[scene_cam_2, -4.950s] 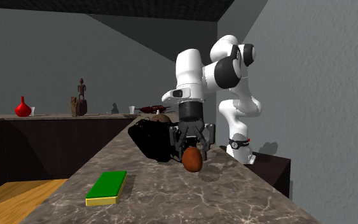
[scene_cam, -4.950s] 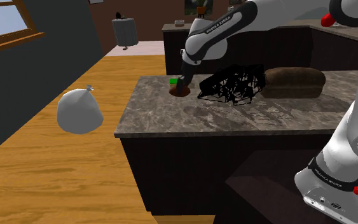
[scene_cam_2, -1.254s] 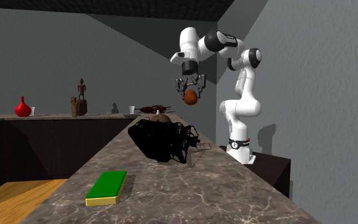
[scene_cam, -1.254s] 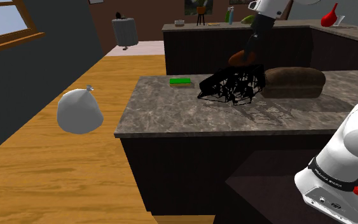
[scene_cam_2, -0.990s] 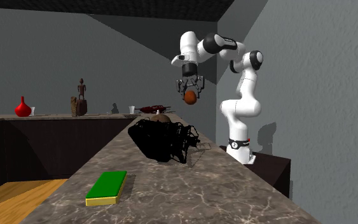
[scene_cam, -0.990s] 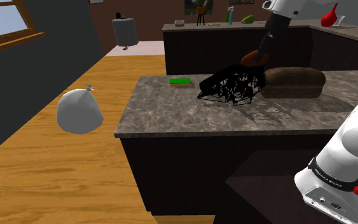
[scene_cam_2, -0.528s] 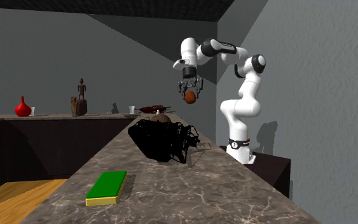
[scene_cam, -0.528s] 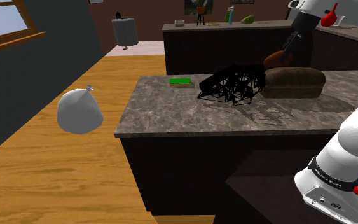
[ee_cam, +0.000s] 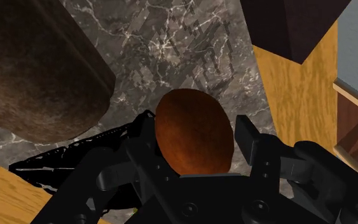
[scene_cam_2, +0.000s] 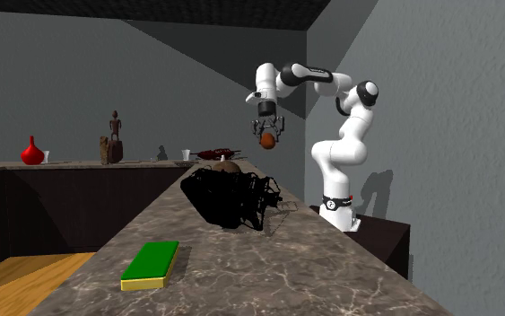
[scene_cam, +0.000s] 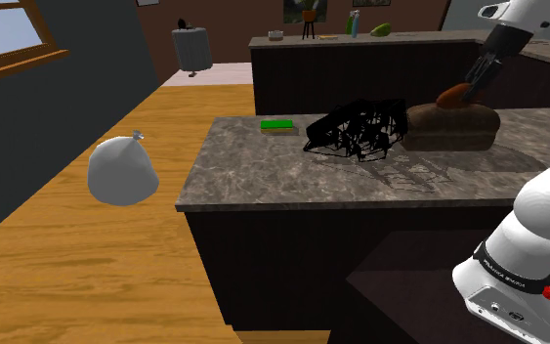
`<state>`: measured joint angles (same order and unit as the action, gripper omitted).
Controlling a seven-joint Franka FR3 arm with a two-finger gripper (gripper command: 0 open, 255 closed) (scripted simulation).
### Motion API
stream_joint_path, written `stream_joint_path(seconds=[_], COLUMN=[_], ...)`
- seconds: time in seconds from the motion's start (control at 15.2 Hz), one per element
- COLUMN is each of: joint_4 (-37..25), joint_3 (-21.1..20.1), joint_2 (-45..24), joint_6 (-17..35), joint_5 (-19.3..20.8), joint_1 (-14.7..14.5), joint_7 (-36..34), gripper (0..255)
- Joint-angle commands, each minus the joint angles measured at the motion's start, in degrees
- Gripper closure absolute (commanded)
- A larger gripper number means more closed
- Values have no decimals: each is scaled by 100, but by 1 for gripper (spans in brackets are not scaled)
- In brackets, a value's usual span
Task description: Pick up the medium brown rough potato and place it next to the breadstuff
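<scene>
On the wooden plank floor [scene_cam: 87, 264] a long counter [scene_cam: 292, 181] is set, its top a grey-brown stone veined with white, its body dark and plain. The white arm [scene_cam: 546, 210] with dark joints is raised from its stand and bent over the counter's far part. A large loaf of bread [scene_cam: 453, 127], dark brown, rough-crusted and rounded along the top, is laid on the stone. Just beside it, toward the shoulder view's left, a black wire basket [scene_cam: 356, 130] is seen, an irregular tangle of thin rods; what lies in it cannot be made out. A pale grey sack [scene_cam: 122, 171], bulging and knotted at the top, is seen over the floor, well apart from the counter. A flat green sponge [scene_cam: 278, 124] with a yellowish underside lies on the stone beyond the basket.

The potato [scene_cam: 451, 98], an egg-shaped reddish-brown lump with a faintly mottled skin, is held in the air above the loaf, clear of the counter. It is clasped by the black gripper [scene_cam: 463, 90], whose two fingers are pressed against its opposite sides. In the wrist view the potato [ee_cam: 190, 143] is seen between the fingers of the gripper [ee_cam: 195, 130], with veined stone [ee_cam: 171, 44] beyond it and the loaf's blunt end [ee_cam: 34, 76] near.
</scene>
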<state>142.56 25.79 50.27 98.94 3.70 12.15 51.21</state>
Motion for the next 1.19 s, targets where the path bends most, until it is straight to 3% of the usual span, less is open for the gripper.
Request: stream_joint_path(seconds=[0.0, 1.12], joint_4=[146, 1352], joint_3=[46, 438], joint_2=[31, -78], joint_6=[110, 1387], joint_5=[42, 316], joint_1=[32, 178], joint_7=[42, 305], gripper=[255, 255])
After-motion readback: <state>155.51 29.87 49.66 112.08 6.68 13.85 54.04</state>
